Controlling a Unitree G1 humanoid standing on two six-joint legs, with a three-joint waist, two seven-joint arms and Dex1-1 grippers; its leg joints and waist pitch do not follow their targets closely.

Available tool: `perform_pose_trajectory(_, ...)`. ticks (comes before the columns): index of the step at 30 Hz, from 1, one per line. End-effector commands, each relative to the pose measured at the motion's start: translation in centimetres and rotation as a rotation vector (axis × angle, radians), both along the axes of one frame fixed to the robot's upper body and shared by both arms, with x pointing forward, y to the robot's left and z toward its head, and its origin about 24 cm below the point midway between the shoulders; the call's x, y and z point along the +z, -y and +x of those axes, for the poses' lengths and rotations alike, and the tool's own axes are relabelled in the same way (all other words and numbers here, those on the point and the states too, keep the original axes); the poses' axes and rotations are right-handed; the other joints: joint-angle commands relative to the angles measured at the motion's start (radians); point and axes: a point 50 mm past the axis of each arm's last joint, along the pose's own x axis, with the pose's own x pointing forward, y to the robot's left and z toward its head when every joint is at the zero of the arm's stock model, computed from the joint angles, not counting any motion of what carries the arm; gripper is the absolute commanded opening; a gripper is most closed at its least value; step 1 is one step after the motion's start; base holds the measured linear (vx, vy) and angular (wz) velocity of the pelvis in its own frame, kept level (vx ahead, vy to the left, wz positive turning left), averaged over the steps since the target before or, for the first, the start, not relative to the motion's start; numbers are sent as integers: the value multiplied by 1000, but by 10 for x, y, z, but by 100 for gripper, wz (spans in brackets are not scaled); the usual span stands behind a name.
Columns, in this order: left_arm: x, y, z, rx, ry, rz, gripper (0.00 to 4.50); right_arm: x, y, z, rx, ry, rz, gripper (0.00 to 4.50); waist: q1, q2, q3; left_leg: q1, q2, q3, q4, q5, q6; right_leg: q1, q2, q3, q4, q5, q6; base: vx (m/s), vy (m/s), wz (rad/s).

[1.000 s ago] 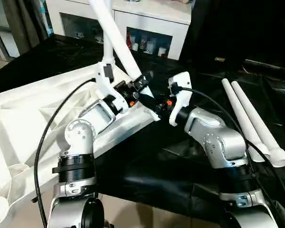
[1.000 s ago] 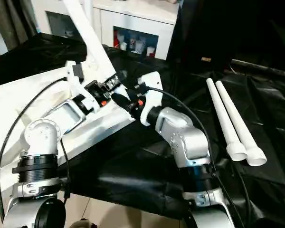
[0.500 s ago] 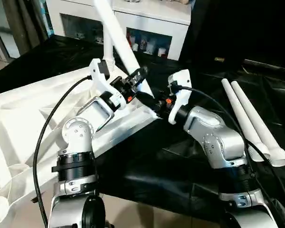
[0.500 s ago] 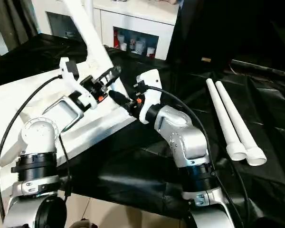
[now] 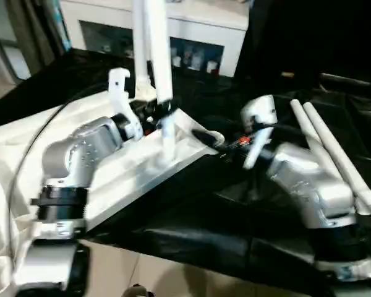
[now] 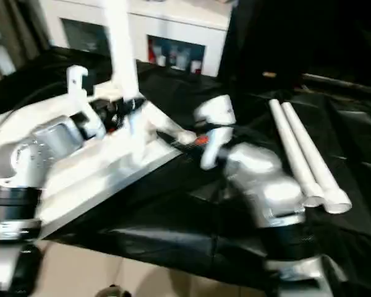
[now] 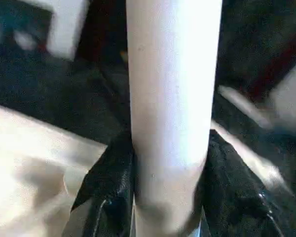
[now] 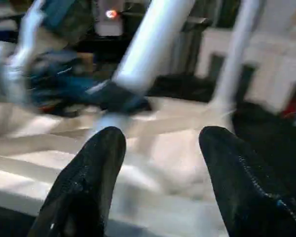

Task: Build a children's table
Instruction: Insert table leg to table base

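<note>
While a black glossy sheet (image 5: 191, 216) covers the work surface, the white plastic rectangular table top (image 5: 111, 173) lies upside down on it toward the robot's left, ribbed underside up, one rounded corner reaching the middle of the scene. Behind it stands a white cabinet with glass-fronted compartments (image 5: 198, 37). Above the table top a long round white tube leg (image 5: 161, 68) is held nearly upright, its lower end free in the air, and a second white tube leg (image 5: 139, 43) stands just behind it. Two more white tube legs (image 6: 303, 154) lie side by side, touching, on the black sheet well off to the robot's right. The left gripper (image 7: 170, 197) has its jaws pinching the upright leg low down, one black finger (image 7: 113, 177) pressed against each side of the tube. The right gripper (image 8: 158, 163) sits just beside the table top's corner with its jaws slightly open and nothing between them, its two black fingers (image 8: 93, 168) pointing toward the leg and the ribbed underside without touching either, so far as the blurred pictures allow.
</note>
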Motion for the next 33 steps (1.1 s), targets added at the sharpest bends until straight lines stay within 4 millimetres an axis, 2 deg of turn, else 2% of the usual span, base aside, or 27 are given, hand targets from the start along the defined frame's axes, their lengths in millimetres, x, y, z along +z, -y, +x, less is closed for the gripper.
perform_pose_trajectory(1, 3, 9, -12, -164, -33, 0, 156, 10, 7, 4, -10, 168, -171, 306, 0, 17, -82, 24, 47, -20, -71, -148, -61, 58, -75, 50, -53, -25, -209, 0, 0, 0)
perform_pose_trajectory(2, 2, 10, -16, -198, -47, 6, 156, 12, 8, 5, -7, 240, -257, 316, 0, 25, -81, 23, 47, -18, -70, -150, -58, 56, -75, 53, -56, -30, -214, 0, 0, 0)
perform_pose_trajectory(3, 1, 10, -18, -229, -57, 15, 156, 13, 8, 6, 1, 297, -324, 325, 2, 25, -82, 23, 50, -19, -69, -151, -63, 54, -79, 51, -55, -34, -215, 0, 0, 0)
perform_pose_trajectory(4, 0, 10, -20, -254, -66, 24, 156, 15, 9, 7, -1, 355, -372, 337, -2, 19, -81, 20, 47, -17, -69, -144, -57, 58, -76, 51, -57, -34, -217, 0, 0, 0)
perform_pose_trajectory(6, -3, 12, -23, -294, -87, 32, 156, 22, 10, 9, -24, 485, -447, 356, -5, 20, -80, 19, 44, -16, -67, -143, -37, 59, -73, 53, -58, -38, -223, 0, 0, 0)
perform_pose_trajectory(7, -3, 12, -24, -300, -91, 31, 156, 23, 10, 10, -28, 510, -466, 356, -5, 20, -81, 19, 47, -18, -67, -139, -36, 58, -76, 52, -56, -38, -226, 0, 0, 0)
perform_pose_trajectory(9, -5, 15, -29, -341, -119, 9, 156, 30, 9, 15, -56, 724, -643, 359, -11, 16, -82, 19, 43, -15, -64, -121, -32, 60, -70, 50, -55, -27, -233, 0, 0, 0)
perform_pose_trajectory(10, -5, 15, -29, -343, -120, 8, 156, 30, 9, 16, -58, 735, -652, 359, -13, 18, -80, 18, 41, -14, -63, -121, -31, 58, -69, 51, -56, -38, -236, 0, 0, 0)
perform_pose_trajectory(11, -5, 18, -31, -360, -129, -6, 156, 33, 9, 18, -79, 848, -733, 359, -12, 15, -80, 19, 41, -14, -62, -122, -22, 60, -68, 51, -55, -45, -236, 0, 0, 0)
perform_pose_trajectory(12, -4, 19, -33, -370, -135, -14, 156, 35, 9, 19, -85, 933, -778, 359, -10, 17, -79, 20, 43, -15, -63, -120, -27, 57, -68, 50, -56, -55, -233, 0, 0, 0)
perform_pose_trajectory(13, -4, 19, -33, -372, -136, -14, 156, 37, 9, 19, -88, 948, -776, 359, -12, 16, -80, 21, 40, -12, -62, -121, -27, 57, -64, 51, -57, -56, -232, 0, 0, 0)
perform_pose_trajectory(14, -5, 21, -35, -383, -141, -13, 156, 43, 8, 21, -112, 1028, -767, 359, -12, 9, -79, 19, 41, -12, -61, -121, -23, 58, -67, 52, -56, -57, -229, 0, 0, 0)
perform_pose_trajectory(15, -6, 22, -35, -384, -143, -12, 156, 46, 8, 21, -118, 1052, -767, 359, -12, 4, -80, 19, 41, -12, -61, -119, -18, 59, -67, 52, -56, -61, -225, 0, 0, 0)
perform_pose_trajectory(16, -7, 22, -35, -386, -147, -11, 156, 48, 8, 22, -123, 1094, -768, 359, -13, 8, -80, 19, 40, -12, -60, -121, -3, 59, -63, 52, -54, -57, -217, 0, 0, 0)
perform_pose_trajectory(17, -7, 23, -35, -388, -148, -11, 156, 49, 7, 24, -121, 1105, -762, 359, -14, 9, -80, 20, 40, -12, -59, -124, 3, 58, -61, 52, -54, -53, -213, 0, 0, 0)
perform_pose_trajectory(21, -8, 25, -38, -405, -155, -9, 156, 47, 5, 28, -119, 1184, -801, 359, -17, 10, -80, 18, 38, -12, -57, -127, 7, 58, -57, 51, -50, -37, -210, 0, 0, 0)
perform_pose_trajectory(24, -9, 28, -41, -425, -170, -6, 156, 49, 3, 30, -130, 1240, -769, 359, -20, 7, -81, 18, 36, -11, -56, -134, 0, 57, -57, 51, -50, -48, -201, 0, 0, 0)
perform_pose_trajectory(27, -12, 29, -44, -447, -181, 13, 156, 45, 1, 34, -104, 1294, -827, 359, -20, 9, -80, 16, 35, -12, -56, -134, 1, 56, -54, 50, -49, -49, -191, 0, 0, 0)
perform_pose_trajectory(33, -17, 33, -51, -501, -208, 55, 156, 33, -2, 39, -43, 1323, -865, 359, -36, 7, -76, 15, 34, -12, -56, -190, -19, 53, -54, 51, -54, -128, -174, 0, 0, 0)
